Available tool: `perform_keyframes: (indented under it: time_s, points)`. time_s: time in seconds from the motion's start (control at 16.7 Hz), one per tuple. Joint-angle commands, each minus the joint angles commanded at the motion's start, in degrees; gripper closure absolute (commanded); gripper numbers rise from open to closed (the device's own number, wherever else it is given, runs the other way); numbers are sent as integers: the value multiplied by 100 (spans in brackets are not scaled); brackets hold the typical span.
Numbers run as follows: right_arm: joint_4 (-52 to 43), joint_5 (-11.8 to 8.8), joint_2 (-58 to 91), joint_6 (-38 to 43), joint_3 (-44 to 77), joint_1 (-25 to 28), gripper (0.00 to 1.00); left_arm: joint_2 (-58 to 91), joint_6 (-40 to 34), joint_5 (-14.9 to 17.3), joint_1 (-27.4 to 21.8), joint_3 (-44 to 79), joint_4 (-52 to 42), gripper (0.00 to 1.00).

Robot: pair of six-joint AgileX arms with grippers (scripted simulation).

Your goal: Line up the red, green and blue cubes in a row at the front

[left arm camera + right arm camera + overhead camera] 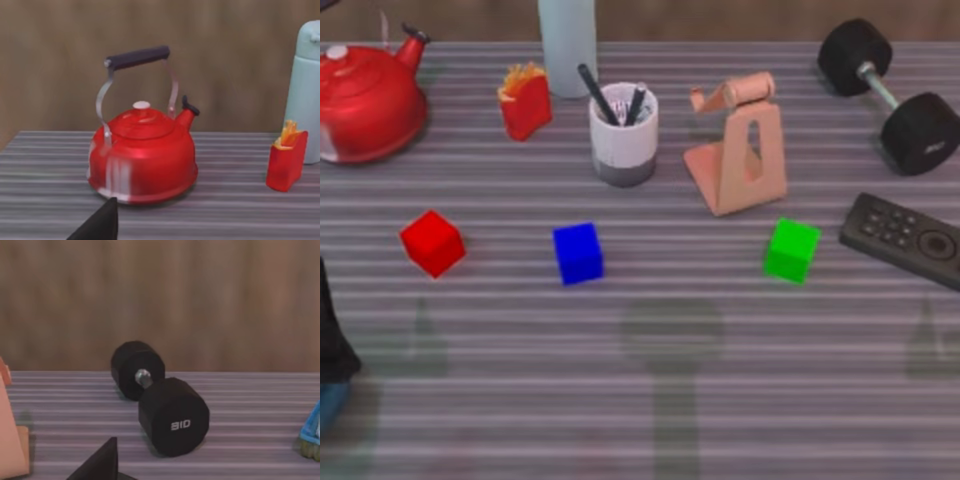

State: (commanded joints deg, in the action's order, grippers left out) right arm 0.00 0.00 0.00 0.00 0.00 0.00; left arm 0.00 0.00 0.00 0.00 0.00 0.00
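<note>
The cubes sit in a loose line across the middle of the striped table (pixel 640 420), well apart from one another: the red cube (pixel 432 242) toward the left, the blue cube (pixel 578 252) near the centre, the green cube (pixel 791 250) toward the right. None is touched by anything. The left arm (pixel 335 350) shows only as a dark shape cut off at the left edge, and the right arm is out of the top view altogether. Each wrist view shows just one dark fingertip, so whether either gripper is open or closed cannot be told. Behind the cubes stand a red kettle (pixel 365 100), a fries box (pixel 525 100), a pen cup (pixel 623 133), a phone stand (pixel 740 150), a dumbbell (pixel 890 95) and a remote (pixel 905 238), cut by the right edge. The front strip of table lies bare, crossed only by shadows
</note>
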Motion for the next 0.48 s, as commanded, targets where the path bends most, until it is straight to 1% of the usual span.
perform_keyframes:
  time_s: [0.24, 0.48]
  points:
    - [0, 0, 0, 0, 0, 0, 0, 173, 62, 9, -23, 174, -117, 0]
    - [0, 0, 0, 0, 0, 0, 0, 1252, 410, 22, -115, 1218, -787, 0]
